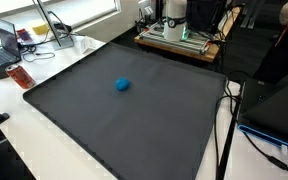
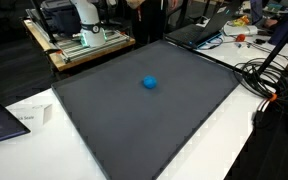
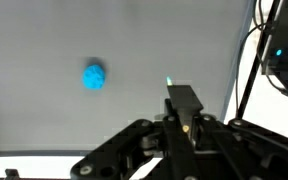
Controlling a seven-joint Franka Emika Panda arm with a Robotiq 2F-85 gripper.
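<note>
Gripper (image 3: 187, 122) nearest, jaws nearly closed, blue ball (image 3: 94, 76) apart on dark mat (image 3: 44, 120)

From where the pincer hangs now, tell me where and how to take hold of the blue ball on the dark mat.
Grip the blue ball across its middle, coming straight down from above. It looks round, so no side seems better than another, and it lies alone on the flat dark mat with bare surface all around for the fingers. The pincer is well off it in the wrist view; its jaws are nearly closed.
</note>
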